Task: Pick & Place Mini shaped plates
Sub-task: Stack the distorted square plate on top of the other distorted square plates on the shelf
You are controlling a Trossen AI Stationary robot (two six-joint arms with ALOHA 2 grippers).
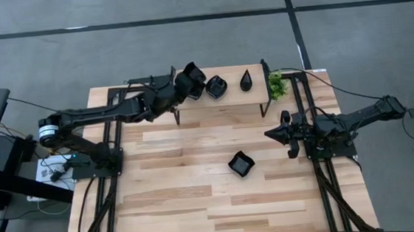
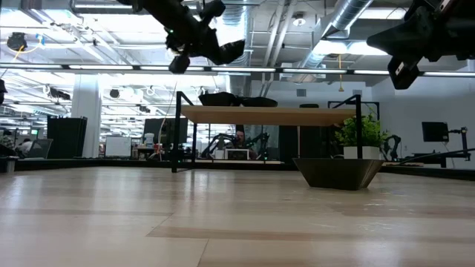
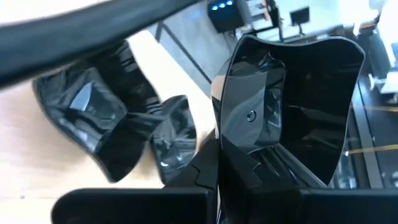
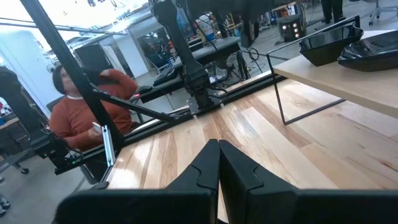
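Observation:
My left gripper [image 1: 189, 82] hangs over the left end of the raised wooden shelf [image 1: 192, 114], shut on a glossy black mini plate [image 3: 292, 106], which also shows high in the low view [image 2: 230, 50]. Two more black plates, a squarish one [image 1: 215, 86] and a drop-shaped one [image 1: 246, 80], rest on the shelf top; the left wrist view shows both [image 3: 87, 118] [image 3: 174, 137]. Another black plate [image 1: 240, 164] sits base down on the table [image 2: 338, 172]. My right gripper [image 1: 275, 134] waits shut above the table's right side, holding nothing [image 4: 217, 165]. My left gripper holds the glossy black plate by its edge [image 3: 233, 155], pinched between the two fingers [image 3: 208, 177]. The plate is lifted clear above the shelf, tipped up on edge, its hollow side facing the wrist camera.
A small green plant [image 1: 276, 85] stands at the shelf's right end. The shelf rests on thin black legs [image 2: 177, 141] at the table's far side. A person in a red sweater [image 4: 81, 115] sits beyond the table's left edge. Bare wood lies around the table plate.

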